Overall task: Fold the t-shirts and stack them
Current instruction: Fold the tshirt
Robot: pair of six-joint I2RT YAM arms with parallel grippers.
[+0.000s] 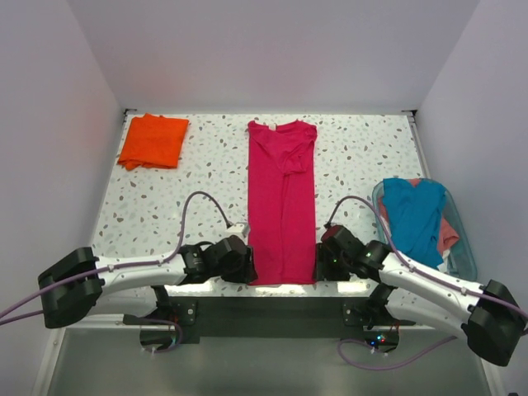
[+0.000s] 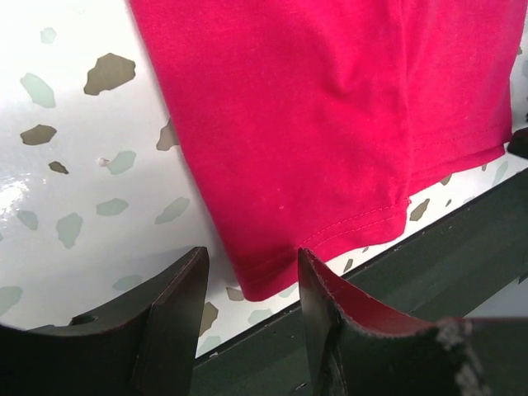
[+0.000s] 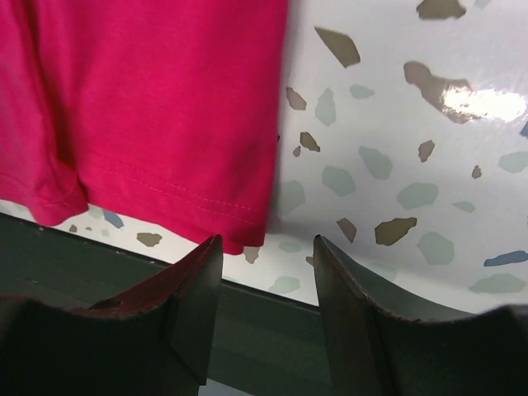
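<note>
The magenta-red t-shirt lies flat as a long narrow strip down the middle of the table, its hem at the near edge. My left gripper is open, just off the hem's left corner. My right gripper is open, just off the hem's right corner. Neither holds cloth. A folded bright orange t-shirt lies at the far left. The teal-blue t-shirt lies on the salmon-pink one in a tub at the right.
The clear blue-rimmed plastic tub stands at the right side of the table. The speckled table's near edge runs just below the hem, with a dark frame under it. White walls close in the left, right and back.
</note>
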